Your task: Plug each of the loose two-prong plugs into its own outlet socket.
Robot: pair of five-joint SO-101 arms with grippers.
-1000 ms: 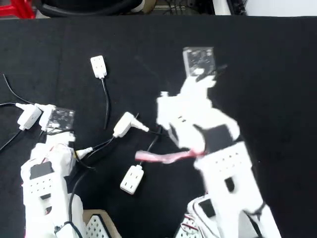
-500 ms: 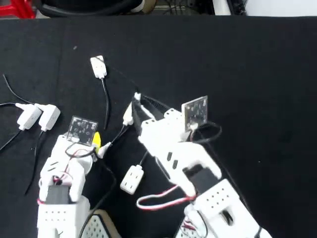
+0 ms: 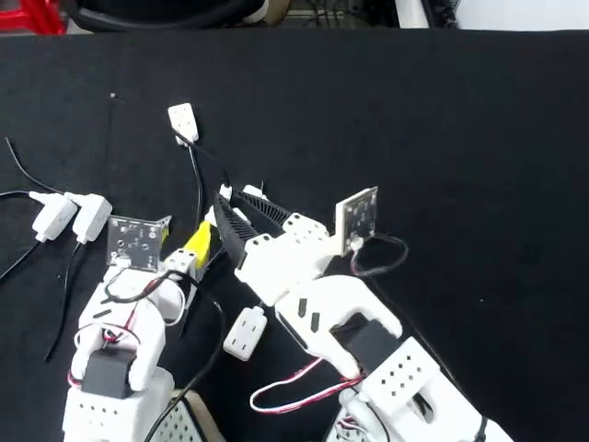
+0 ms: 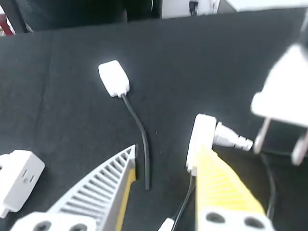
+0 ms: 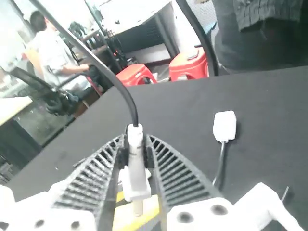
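Note:
My right gripper (image 5: pixel 136 144) is shut on a white two-prong plug (image 5: pixel 135 175), whose black cable rises from its top. In the high view the right gripper (image 3: pixel 230 204) holds it near the table's middle. From the left wrist view this plug (image 4: pixel 284 96) hangs close by, prongs down. My left gripper (image 4: pixel 163 154) is open just left of it, and its yellow fingertip (image 4: pixel 204 161) touches nothing. A white outlet socket (image 3: pixel 183 122) lies farther back on its cable, another socket (image 3: pixel 246 333) nearer the front.
Two joined white cable pieces (image 3: pixel 72 216) lie at the left edge on the black table (image 3: pixel 479 138). Black cables (image 3: pixel 196 189) run across the left half. The right half is bare cloth.
My right arm swung left from the table's middle back, kept hold of the plug and lifted it. The left arm turned right, bringing its open gripper toward the plug.

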